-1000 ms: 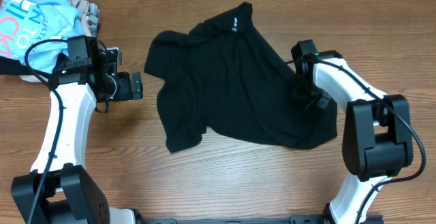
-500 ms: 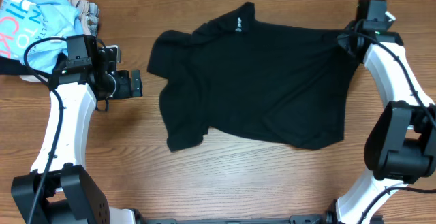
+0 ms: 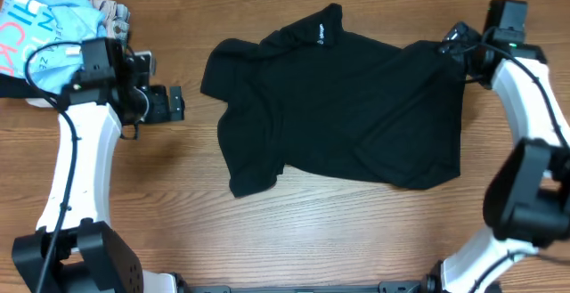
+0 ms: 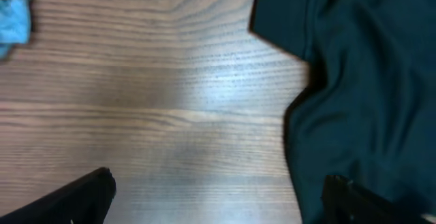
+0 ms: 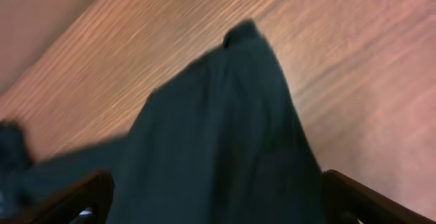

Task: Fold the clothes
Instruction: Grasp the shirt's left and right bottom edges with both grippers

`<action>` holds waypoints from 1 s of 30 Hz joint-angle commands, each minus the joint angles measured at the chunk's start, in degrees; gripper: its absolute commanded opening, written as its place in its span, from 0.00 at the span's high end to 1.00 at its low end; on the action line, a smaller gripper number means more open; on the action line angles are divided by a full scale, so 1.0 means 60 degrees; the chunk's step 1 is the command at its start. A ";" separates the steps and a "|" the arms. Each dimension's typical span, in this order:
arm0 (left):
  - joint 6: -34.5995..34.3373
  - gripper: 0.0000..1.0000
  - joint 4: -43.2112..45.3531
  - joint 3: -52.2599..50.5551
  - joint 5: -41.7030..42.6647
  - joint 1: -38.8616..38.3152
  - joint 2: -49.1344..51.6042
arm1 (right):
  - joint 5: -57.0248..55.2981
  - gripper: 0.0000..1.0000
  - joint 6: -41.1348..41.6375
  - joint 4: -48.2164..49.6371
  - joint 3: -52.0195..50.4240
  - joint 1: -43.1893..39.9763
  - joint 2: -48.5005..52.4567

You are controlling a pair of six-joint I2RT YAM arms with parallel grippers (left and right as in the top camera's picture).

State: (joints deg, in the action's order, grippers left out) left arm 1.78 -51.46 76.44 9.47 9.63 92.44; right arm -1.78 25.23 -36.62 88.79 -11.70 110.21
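The clothes, a black T-shirt (image 3: 338, 106), lie spread across the middle of the table, with a small white logo near the collar at the far edge. My right gripper (image 3: 454, 45) hovers at the shirt's far right corner. In the right wrist view its jaws (image 5: 218, 200) stand wide open, with black fabric (image 5: 218, 129) lying under them and nothing pinched. My left gripper (image 3: 178, 103) is open over bare wood, just left of the shirt's sleeve (image 3: 223, 61). In the left wrist view the shirt (image 4: 368, 81) fills the right side, and the right fingertip (image 4: 351, 197) hangs over its edge.
A light blue shirt with lettering (image 3: 44, 21) and beige garments (image 3: 116, 17) are heaped at the far left corner, behind my left arm. The blue fabric (image 4: 13, 13) also shows in the left wrist view. Bare wooden tabletop (image 3: 160, 186) surrounds the shirt.
My right gripper pulled the shirt's right side outward to the far right and then opened, leaving the shirt spread flatter. The left arm has shifted slightly.
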 commanded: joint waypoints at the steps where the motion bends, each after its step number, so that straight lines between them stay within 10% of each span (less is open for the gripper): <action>1: -0.0080 0.00 -0.0914 0.1661 0.0266 0.0004 -0.0404 | 0.1191 0.00 -0.0066 -0.0976 0.0182 -0.0135 -0.2433; 16: -0.0980 0.00 -0.3424 0.1479 0.0535 -0.1683 -0.1643 | 0.1024 0.04 0.1311 -0.7431 -0.0499 -0.0131 -0.6120; 30: -0.2306 0.00 0.0171 -0.3552 0.1279 -0.2692 -0.1603 | 0.0885 0.16 0.2091 -0.3887 -0.5989 -0.0124 -0.6087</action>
State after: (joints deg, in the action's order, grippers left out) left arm -10.04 -53.71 58.72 12.99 -5.69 83.07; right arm 4.05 36.82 -62.26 56.36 -12.34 74.02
